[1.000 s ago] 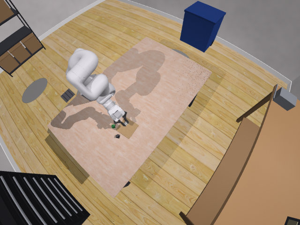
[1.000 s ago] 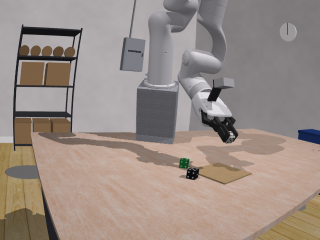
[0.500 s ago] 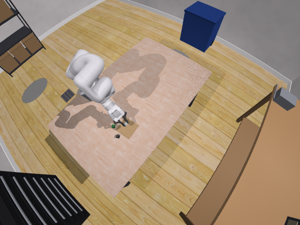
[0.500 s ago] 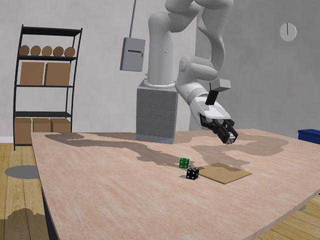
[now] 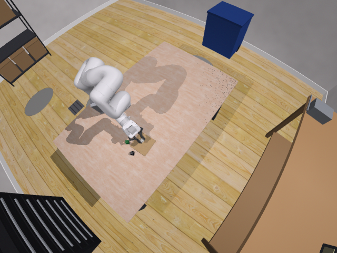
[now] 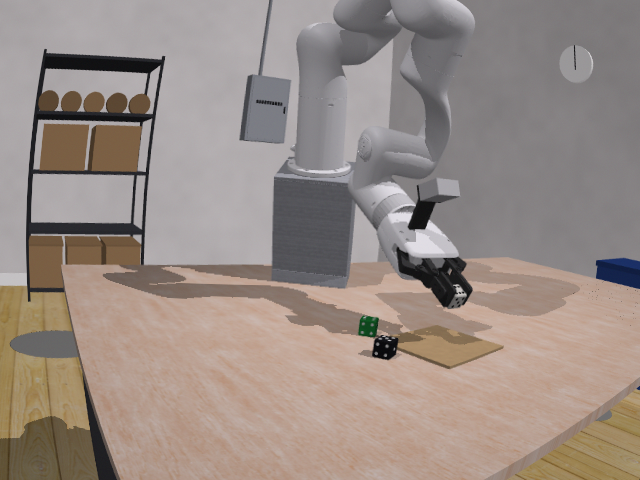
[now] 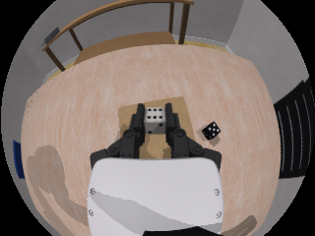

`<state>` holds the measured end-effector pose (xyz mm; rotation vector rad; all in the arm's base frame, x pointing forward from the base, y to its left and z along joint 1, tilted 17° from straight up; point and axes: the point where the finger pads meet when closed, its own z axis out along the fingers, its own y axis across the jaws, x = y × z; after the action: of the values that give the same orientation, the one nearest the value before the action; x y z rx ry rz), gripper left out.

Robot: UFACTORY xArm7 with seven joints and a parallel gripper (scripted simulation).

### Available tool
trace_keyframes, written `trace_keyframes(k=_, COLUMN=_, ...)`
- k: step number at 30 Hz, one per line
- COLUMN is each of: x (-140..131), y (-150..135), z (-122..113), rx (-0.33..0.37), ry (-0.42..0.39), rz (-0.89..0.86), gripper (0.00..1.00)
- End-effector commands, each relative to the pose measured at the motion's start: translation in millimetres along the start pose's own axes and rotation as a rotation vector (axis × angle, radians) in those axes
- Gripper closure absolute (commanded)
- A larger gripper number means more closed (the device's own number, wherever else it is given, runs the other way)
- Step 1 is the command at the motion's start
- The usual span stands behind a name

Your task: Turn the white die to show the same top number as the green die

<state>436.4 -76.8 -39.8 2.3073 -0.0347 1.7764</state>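
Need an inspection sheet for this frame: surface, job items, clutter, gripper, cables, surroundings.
Surface: pale wooden table, crossed by arm shadows.
Job's things: white die with black pips held in the air above the flat tan square mat; green die and black die lie flat on the table beside the mat, apart from each other.
Clutter: nothing seen.
Gripper: black-fingered gripper tilted, shut on the white die.
Cables: nothing seen.
Surroundings: black shelf rack with boxes, grey wall box, blue bin.

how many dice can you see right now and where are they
3. The white die is in the gripper, above the mat. The green die and black die sit on the table beside the mat.
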Motion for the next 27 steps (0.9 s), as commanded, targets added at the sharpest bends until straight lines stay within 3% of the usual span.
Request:
trace_keyframes(k=1, x=-19.5, y=-0.2, z=11.9, rx=0.0, ry=0.004, rz=0.0, gripper=0.79)
trace_keyframes(k=12, x=-36.2, y=-0.2, z=20.8, rx=0.0, ry=0.004, rz=0.0, gripper=0.79)
trace_keyframes(k=27, x=-37.0, y=-0.2, z=21.2, rx=0.0, ry=0.004, rz=0.0, gripper=0.79)
